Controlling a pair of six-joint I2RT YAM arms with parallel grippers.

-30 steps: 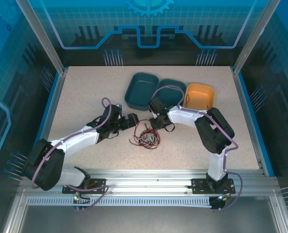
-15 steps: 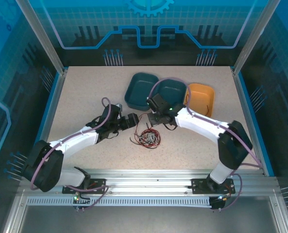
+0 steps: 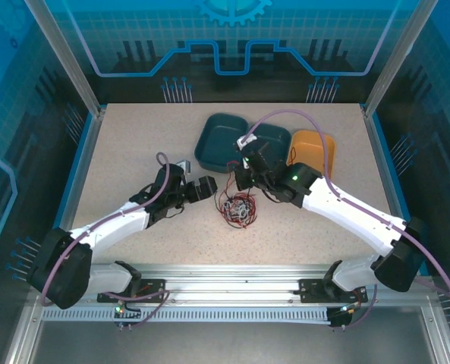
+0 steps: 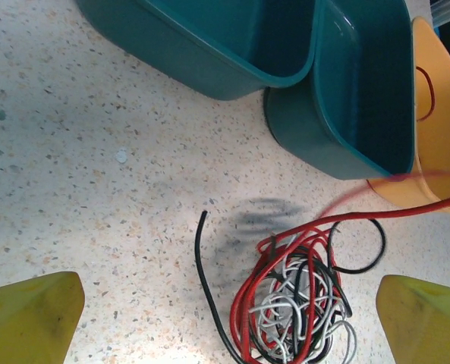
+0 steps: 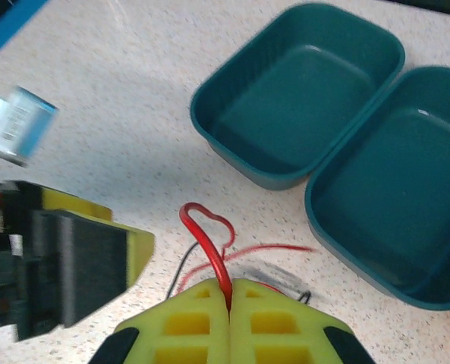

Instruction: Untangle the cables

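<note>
The right jaws are clenched on a loop of the thin red cable. It runs loosely from them down to the tangle of red, black and white cables, which lies on the speckled surface just in front of the left jaws. The left jaws are fully released. Since a second ago the right arm has stretched out, and the tangle has slid slightly toward the right jaws. Two dark teal plastic trays and an orange plastic tray sit just beyond the right jaws.

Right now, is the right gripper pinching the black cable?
No, the right gripper is shut on the red cable.
</note>
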